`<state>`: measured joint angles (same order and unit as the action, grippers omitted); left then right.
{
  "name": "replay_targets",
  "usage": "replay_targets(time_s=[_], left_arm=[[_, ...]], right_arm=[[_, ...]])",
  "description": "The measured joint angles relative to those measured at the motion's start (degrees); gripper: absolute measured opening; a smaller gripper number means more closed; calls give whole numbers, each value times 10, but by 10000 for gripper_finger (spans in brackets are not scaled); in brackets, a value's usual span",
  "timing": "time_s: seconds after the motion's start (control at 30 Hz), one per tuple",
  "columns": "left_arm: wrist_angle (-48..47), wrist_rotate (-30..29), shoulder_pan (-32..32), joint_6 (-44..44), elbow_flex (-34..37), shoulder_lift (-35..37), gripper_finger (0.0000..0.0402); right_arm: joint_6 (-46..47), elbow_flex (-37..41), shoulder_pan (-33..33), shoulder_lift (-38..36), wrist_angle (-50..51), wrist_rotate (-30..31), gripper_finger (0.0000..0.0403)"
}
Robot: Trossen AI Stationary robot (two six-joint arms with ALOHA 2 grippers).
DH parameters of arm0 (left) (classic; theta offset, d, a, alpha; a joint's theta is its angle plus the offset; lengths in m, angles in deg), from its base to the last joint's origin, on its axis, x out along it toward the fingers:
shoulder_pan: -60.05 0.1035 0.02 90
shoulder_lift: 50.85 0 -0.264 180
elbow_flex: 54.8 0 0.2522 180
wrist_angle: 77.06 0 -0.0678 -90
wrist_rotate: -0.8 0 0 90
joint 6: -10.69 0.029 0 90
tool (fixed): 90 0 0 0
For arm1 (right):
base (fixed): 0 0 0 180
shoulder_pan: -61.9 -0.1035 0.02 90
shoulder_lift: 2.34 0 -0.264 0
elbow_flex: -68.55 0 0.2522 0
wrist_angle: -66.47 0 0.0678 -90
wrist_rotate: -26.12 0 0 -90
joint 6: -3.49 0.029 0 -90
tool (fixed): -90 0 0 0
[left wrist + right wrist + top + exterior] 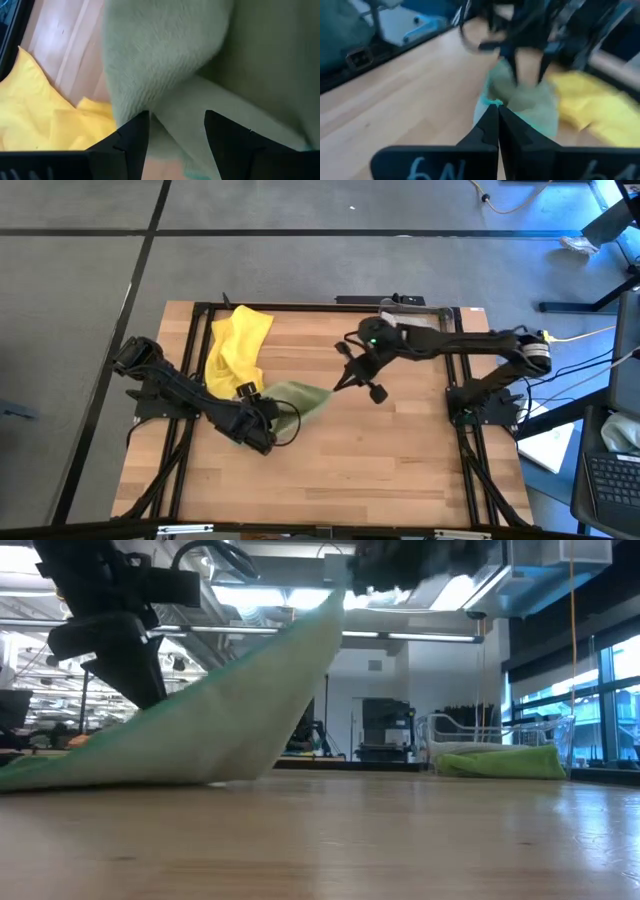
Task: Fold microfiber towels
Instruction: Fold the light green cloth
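Near the middle of the wooden table (380, 470), the pale green towel (300, 398) hangs stretched between both arms, just beside the yellow towel (238, 350). The right gripper (498, 111) is clenched on one corner, lifted high; the left gripper (175, 131) stands parted with cloth lying between its fingers (134, 134), and whether it truly holds is unclear. To fold cleanly, the raised corner should probably travel level over the low edge, keeping the cloth taut so no wrinkle gets trapped.
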<state>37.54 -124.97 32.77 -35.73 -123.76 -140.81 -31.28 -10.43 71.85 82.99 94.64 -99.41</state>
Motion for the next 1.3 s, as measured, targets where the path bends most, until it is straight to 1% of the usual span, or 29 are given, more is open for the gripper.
replay_targets(time_s=[0.2,0.37,0.43,0.5,0.6,0.67,0.73,0.8,0.83,0.87,0.93,1.07,1.17,1.2,1.3], left_arm=[[-3,4,-15,0,0,0,185],[-3,4,-17,-1,0,0,185],[-2,4,-18,-2,0,0,185],[-3,4,-18,-2,0,0,185],[-3,4,-18,-2,0,0,185],[-3,2,-18,-1,0,0,185],[-3,-1,-17,-1,0,0,185],[-3,-1,-17,0,0,0,185],[-3,-1,-17,0,0,0,185],[-3,-1,-17,0,0,0,185],[-4,-1,-17,0,0,0,185],[-19,-1,-17,-1,0,0,185],[-36,-3,-17,-1,0,0,185],[-42,-6,-16,0,0,0,185],[-48,-10,-11,0,0,0,185]], right_arm=[[-2,0,-16,-52,3,73,1],[-2,0,-24,-71,20,125,2],[-1,0,-23,-73,58,134,6],[2,0,-23,-72,118,138,9],[41,0,-24,-66,192,163,8],[72,0,-29,-60,241,168,4],[97,0,-36,-51,291,158,3],[117,2,-42,-39,350,129,6],[125,10,-44,-34,363,113,9],[133,23,-47,-31,366,102,11],[151,66,-50,-27,352,100,12],[204,180,-53,-24,305,104,5],[261,261,-51,-24,266,109,4],[278,269,-50,-21,255,112,6],[283,245,-49,-11,248,134,17]])
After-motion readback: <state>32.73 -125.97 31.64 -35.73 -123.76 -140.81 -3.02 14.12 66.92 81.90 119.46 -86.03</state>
